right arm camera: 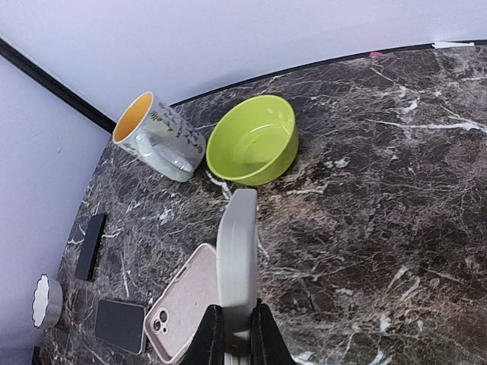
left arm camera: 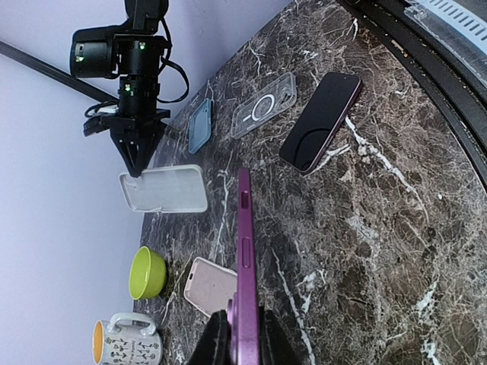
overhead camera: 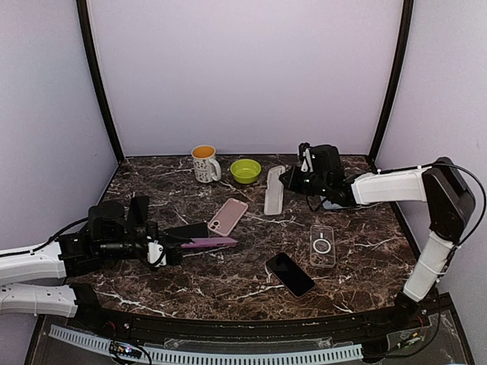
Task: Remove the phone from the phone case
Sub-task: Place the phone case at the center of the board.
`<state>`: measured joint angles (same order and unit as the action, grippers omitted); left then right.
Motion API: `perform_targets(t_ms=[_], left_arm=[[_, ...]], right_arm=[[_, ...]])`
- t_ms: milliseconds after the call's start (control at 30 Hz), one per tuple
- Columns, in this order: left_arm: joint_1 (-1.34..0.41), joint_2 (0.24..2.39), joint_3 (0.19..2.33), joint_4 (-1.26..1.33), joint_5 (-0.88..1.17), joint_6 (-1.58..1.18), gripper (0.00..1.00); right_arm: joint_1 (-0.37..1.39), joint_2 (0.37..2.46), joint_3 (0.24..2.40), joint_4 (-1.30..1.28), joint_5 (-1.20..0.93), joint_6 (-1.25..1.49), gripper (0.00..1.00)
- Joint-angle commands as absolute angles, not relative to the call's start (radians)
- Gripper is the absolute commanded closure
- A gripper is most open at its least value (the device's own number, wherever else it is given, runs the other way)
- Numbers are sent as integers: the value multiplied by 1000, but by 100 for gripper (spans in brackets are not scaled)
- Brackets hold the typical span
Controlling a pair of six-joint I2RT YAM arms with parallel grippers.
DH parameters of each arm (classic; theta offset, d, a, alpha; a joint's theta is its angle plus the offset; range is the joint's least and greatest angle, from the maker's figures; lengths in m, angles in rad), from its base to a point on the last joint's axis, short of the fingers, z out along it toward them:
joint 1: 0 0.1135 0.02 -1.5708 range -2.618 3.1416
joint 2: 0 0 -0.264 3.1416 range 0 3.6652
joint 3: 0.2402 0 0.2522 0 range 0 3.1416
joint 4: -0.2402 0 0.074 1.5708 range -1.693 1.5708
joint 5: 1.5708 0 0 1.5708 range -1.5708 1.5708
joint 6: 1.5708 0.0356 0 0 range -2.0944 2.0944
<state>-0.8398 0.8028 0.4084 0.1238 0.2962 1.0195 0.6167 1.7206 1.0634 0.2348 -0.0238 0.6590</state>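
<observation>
Dark brown marble table point(overhead camera: 228, 293) with white veining. Ribbed white rail along the near edge, with both arm bases behind it.

Nearest: black phone point(overhead camera: 290, 274), bare, screen up, flat on the marble right of centre. Purple rim visible in left wrist view. Clear case point(overhead camera: 322, 245) with a ring mark lies just beyond it, apart from it.

Left gripper point(left arm camera: 243, 342) is pinched on a purple phone case point(left arm camera: 244, 243), held on edge and pointing toward table centre. Only the thin side with its button bumps shows. Can't tell whether anything sits inside; its lower edge is off the table.

Mid-table: pink cased phone point(overhead camera: 227, 216) lies back up, camera lenses showing, touching the dark flat rectangle beside it.

Further back: right gripper point(right arm camera: 234, 334) is clamped on one end of a white phone case point(overhead camera: 274, 192), also on edge. Can't tell from any view whether that case is off the table. Blue case point(left arm camera: 199, 125) lies flat beside the right arm, mostly hidden under it in the top view.

Back edge: white patterned mug point(overhead camera: 204, 163) with a yellow inside, handle toward the lime green bowl point(overhead camera: 245, 170) next to it.

Unclear in right wrist view, at the left edge: dark flat rectangle point(right arm camera: 120, 325), thin black bar point(right arm camera: 91, 236) and white scalloped part point(right arm camera: 47, 300).

Plain lavender walls point(overhead camera: 243, 76) on three sides, black posts point(overhead camera: 99, 84) in the corners.
</observation>
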Motion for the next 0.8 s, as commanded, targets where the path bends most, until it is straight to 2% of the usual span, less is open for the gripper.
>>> perform_targets(t_ms=[0,400,767], left_arm=[[-836,799,434,174,317,964,100],[-835,876,528,115,333,778,100],[-838,931,572,160,288,359,100]], right_arm=[[560,1771,1028,404,-59,691,100],[463,1690,982,169,-59,691,100],[451,1593,1052,-49,-59,691,100]])
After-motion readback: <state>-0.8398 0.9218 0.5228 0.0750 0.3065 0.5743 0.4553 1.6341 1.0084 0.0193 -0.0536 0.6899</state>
